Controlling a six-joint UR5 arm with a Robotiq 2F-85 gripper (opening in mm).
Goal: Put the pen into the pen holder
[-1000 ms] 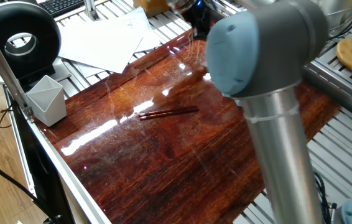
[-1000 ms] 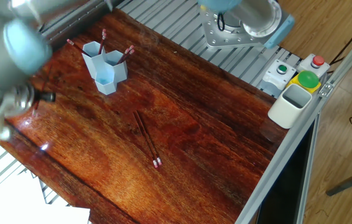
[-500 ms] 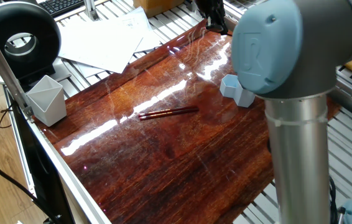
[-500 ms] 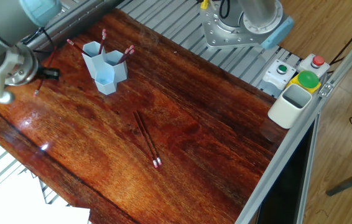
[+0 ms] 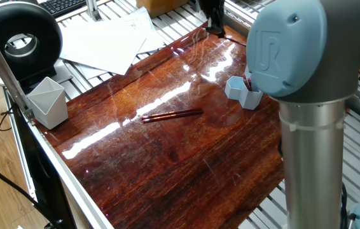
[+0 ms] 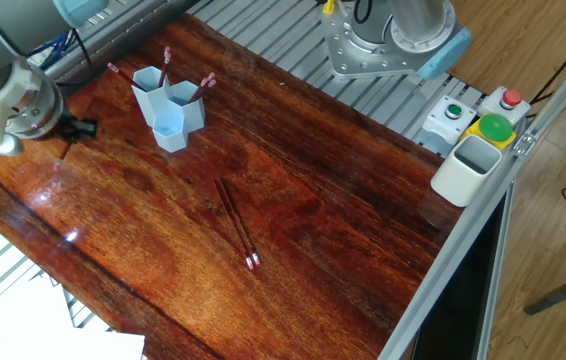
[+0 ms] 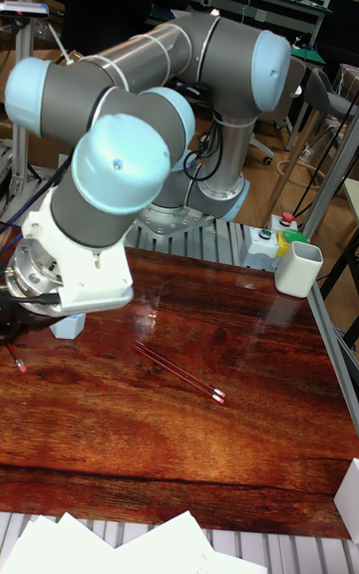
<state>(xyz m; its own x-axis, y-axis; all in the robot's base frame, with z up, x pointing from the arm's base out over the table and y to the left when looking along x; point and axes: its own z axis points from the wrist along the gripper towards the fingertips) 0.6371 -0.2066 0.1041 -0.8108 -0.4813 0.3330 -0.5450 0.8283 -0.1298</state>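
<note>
While two dark red pens (image 6: 236, 222) lie side by side, touching, near the middle of the wooden table (image 6: 343, 230), the light blue pen holder (image 6: 168, 108) stands toward the far left corner with several pens upright in its tubes. At the table's left edge the gripper (image 6: 75, 128) hangs low beside the holder; its black fingers seem to pinch a thin pen (image 7: 14, 355), though I cannot tell for sure

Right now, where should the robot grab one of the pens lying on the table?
Probably mid-shaft on the pens, coming straight down, jaws across the narrow width. They lie flat, thin, and so close side by side that getting only one looks tricky; the outer pen's free side seems easier.
</note>
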